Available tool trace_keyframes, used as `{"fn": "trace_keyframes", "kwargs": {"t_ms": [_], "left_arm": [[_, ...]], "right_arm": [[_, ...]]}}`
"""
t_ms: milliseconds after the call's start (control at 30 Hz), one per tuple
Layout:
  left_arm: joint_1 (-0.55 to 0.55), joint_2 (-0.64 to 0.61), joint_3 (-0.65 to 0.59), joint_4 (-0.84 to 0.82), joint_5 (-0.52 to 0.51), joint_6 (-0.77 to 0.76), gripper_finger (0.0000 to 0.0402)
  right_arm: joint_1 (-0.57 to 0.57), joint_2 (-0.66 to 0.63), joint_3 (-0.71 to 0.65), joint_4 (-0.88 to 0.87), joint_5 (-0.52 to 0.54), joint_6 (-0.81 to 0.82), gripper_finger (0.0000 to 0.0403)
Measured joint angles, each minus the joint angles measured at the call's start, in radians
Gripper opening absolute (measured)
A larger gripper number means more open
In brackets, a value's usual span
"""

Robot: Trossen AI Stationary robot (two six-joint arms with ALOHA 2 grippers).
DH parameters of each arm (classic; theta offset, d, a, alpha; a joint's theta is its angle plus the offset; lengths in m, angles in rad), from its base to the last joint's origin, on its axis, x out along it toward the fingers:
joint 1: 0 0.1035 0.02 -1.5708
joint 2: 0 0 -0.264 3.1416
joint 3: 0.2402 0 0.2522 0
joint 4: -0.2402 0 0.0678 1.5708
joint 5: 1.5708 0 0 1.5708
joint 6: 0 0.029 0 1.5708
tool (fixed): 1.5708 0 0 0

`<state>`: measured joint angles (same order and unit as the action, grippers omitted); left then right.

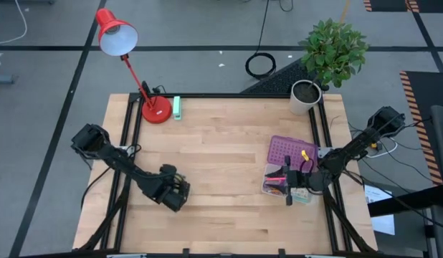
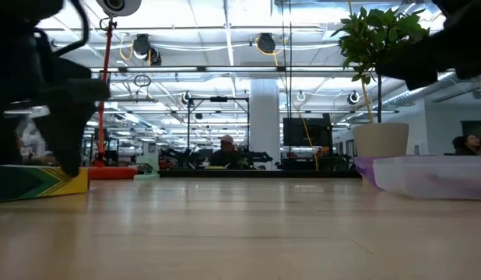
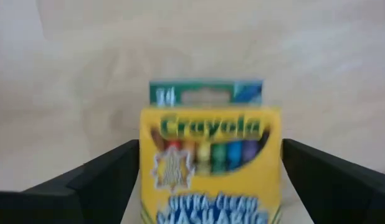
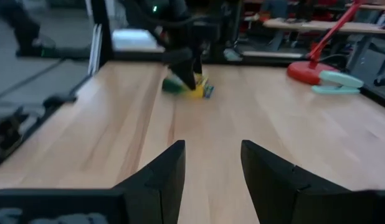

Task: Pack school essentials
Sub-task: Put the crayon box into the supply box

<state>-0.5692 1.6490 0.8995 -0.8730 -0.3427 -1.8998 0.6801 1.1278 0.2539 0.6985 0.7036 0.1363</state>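
Note:
The yellow-green crayon box [image 3: 210, 162] lies flat on the wooden table at the near left, also seen in the low view [image 2: 38, 183] and the right wrist view [image 4: 191, 87]. My left gripper [image 1: 175, 193] stands over it, one finger on each long side. At the right sits a purple case [image 1: 286, 149]. Pink pencils and dark items [image 1: 277, 179] lie at its near end. My right gripper [image 1: 289, 190] hovers open beside them with nothing between its fingers [image 4: 212, 180]. My left gripper is open, with the crayon box between the two fingers [image 3: 111, 174]. The fingers lie along the box and slant down from above. The box rests flat on the table, printed face up.
A red desk lamp [image 1: 155, 109] and a small mint-green block [image 1: 177, 107] stand at the far left. A potted plant [image 1: 307, 93] is at the far right corner. Bare wood lies between the two arms. A person [image 2: 225, 148] sits far behind the table.

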Motion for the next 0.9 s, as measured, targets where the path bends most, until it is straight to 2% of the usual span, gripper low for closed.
{"fn": "trace_keyframes", "kwargs": {"t_ms": [133,300,467,667,900], "left_arm": [[0.019,-0.055,0.001,-0.037,-0.021,0.093,0.0388],[-0.047,-0.099,0.002,-0.063,-0.014,0.145,0.0375],[-0.149,-0.104,0.002,-0.036,-0.014,0.080,0.0307],[-0.308,-0.104,0.002,-0.040,-0.148,-0.019,0.0214],[-0.443,-0.104,0.003,-0.058,-0.125,-0.105,0.0159]], "right_arm": [[-0.037,0.000,0.000,0.069,0.000,0.000,0.0148],[-0.055,0.000,0.000,0.098,0.000,0.005,0.0148],[-0.098,0.000,0.000,0.139,0.008,0.004,0.0148],[-0.132,0.000,0.000,0.188,0.002,0.006,0.0148],[-0.127,0.000,0.000,0.183,-0.001,0.015,0.0148]]}}
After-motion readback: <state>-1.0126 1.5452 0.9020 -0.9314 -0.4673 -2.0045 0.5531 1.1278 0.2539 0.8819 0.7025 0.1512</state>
